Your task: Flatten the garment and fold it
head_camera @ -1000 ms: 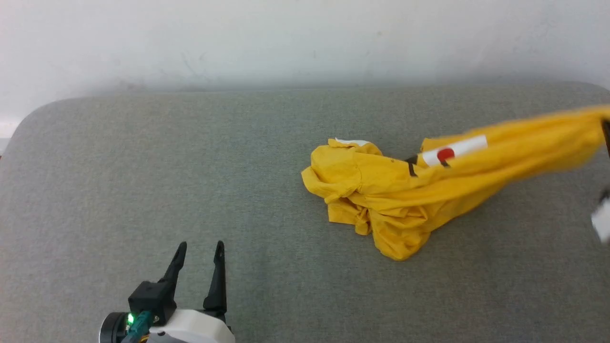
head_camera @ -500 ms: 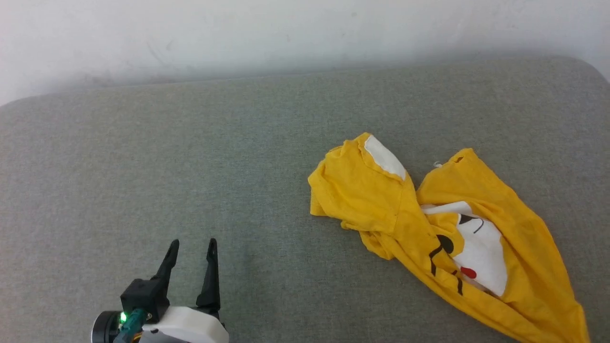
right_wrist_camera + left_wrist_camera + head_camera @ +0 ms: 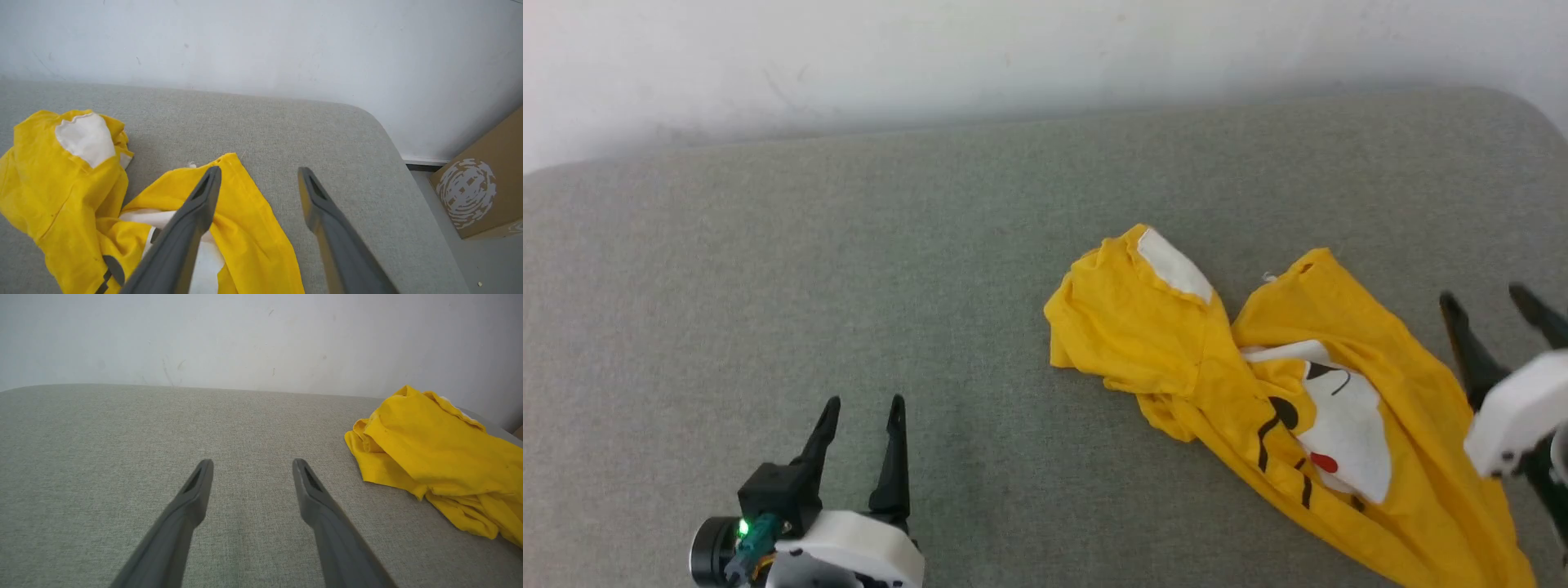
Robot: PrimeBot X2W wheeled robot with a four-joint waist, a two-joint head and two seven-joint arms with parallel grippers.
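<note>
The garment (image 3: 1176,335), a bright yellow T-shirt with white patches, black stripes and a red dot, lies crumpled on the grey padded surface (image 3: 849,269), right of the middle. It reaches down to the lower right corner of the head view. My right gripper (image 3: 1485,299) hangs open just right of the cloth, with nothing between its fingers. In the right wrist view the garment (image 3: 69,179) lies under and left of the open right gripper (image 3: 258,172). My left gripper (image 3: 862,403) stands open at the lower left, well apart from the garment (image 3: 433,445).
A white wall (image 3: 1013,57) runs along the far edge of the padded surface. The surface's rounded right corner (image 3: 367,118) drops to the floor, where a brown cardboard box (image 3: 478,188) stands. Bare grey surface spreads left of the garment.
The right gripper held the garment stretched up to the right a second ago. The cloth has since dropped onto the surface, and the gripper now stands open beside it. The head camera shifted.
</note>
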